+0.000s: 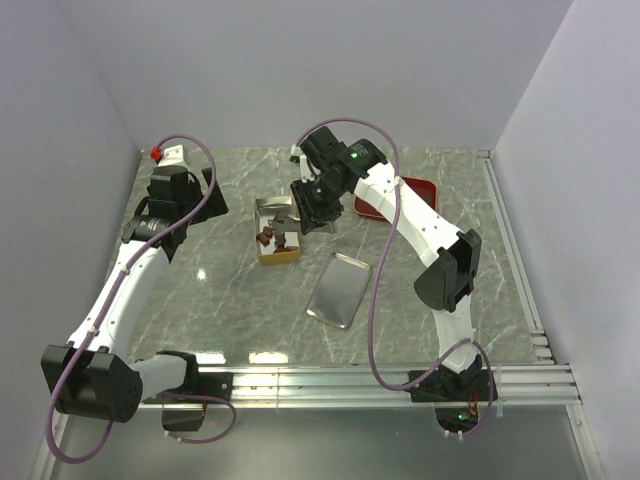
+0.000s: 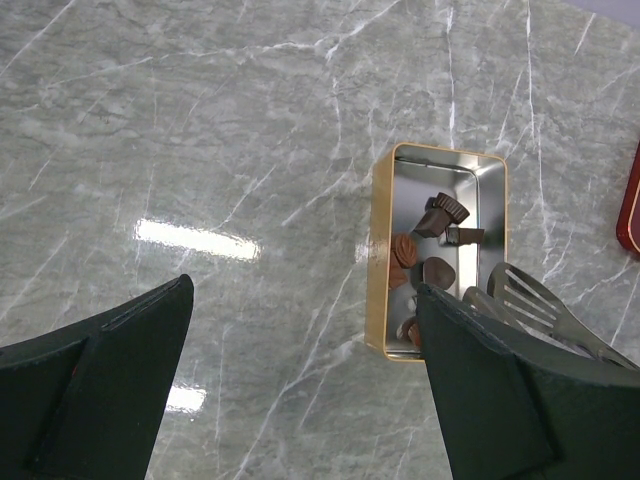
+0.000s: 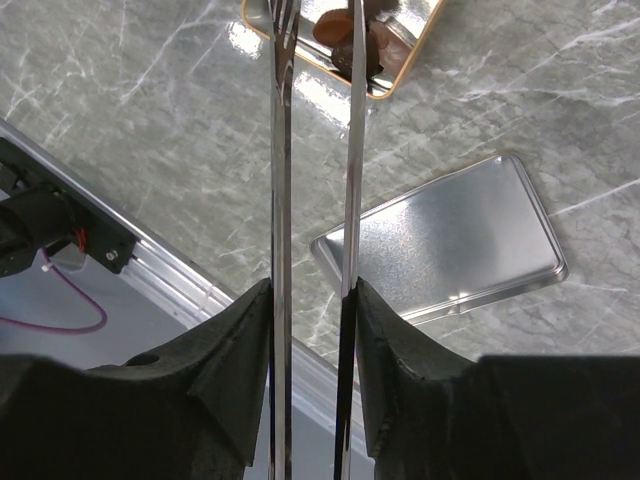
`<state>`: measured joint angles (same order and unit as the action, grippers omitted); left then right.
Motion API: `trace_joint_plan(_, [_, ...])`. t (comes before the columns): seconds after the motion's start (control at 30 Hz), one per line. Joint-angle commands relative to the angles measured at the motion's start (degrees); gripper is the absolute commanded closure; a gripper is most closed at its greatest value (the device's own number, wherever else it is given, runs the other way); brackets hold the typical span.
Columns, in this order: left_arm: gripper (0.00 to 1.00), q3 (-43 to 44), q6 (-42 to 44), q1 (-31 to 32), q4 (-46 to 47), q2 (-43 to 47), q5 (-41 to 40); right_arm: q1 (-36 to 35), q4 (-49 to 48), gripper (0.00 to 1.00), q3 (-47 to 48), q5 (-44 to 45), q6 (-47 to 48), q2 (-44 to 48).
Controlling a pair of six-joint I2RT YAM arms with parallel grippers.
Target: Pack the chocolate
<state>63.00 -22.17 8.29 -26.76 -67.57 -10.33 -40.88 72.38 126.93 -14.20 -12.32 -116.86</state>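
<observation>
The chocolate [image 2: 405, 250] is several small brown lumps lying inside the gold tin [image 2: 380, 260], also seen from above [image 1: 268, 238]. My right gripper [image 3: 313, 295] is shut on a pair of metal tongs [image 3: 281, 150], one finger against each arm. The tongs' tips [image 2: 540, 305] reach in over the middle of the tin [image 3: 405, 65], over the chocolate [image 3: 335, 25]. Whether they pinch a piece I cannot tell. My left gripper [image 2: 305, 330] hangs open above bare marble left of the tin, with nothing between its fingers.
A flat metal lid [image 1: 338, 290] lies silver side up on the marble, right of and nearer than the tin [image 1: 258, 232]. A red tray [image 1: 418, 188] sits at the back right, partly behind the right arm. An aluminium rail [image 1: 400, 378] runs along the near edge.
</observation>
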Motion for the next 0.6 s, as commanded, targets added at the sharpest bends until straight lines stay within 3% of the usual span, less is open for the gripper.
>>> trace_joint_plan(0.0, [0.01, 0.1, -0.33, 0.23, 2.15, 1.48, 0.05, -0.07, 0.13, 0.56, 0.68, -0.48, 0.54, 0.23])
trace_joint_plan(0.37, [0.01, 0.63, -0.06, 0.23, 1.98, 1.21, -0.31, 1.59, -1.19, 0.56, 2.35, 2.33, -0.78, 0.75])
trace_joint_plan(0.57, [0.01, 0.98, 0.03, 0.23, 1.8, 1.04, -0.22, 7.83, -1.72, 0.57, 2.27, 4.52, -0.96, 2.51])
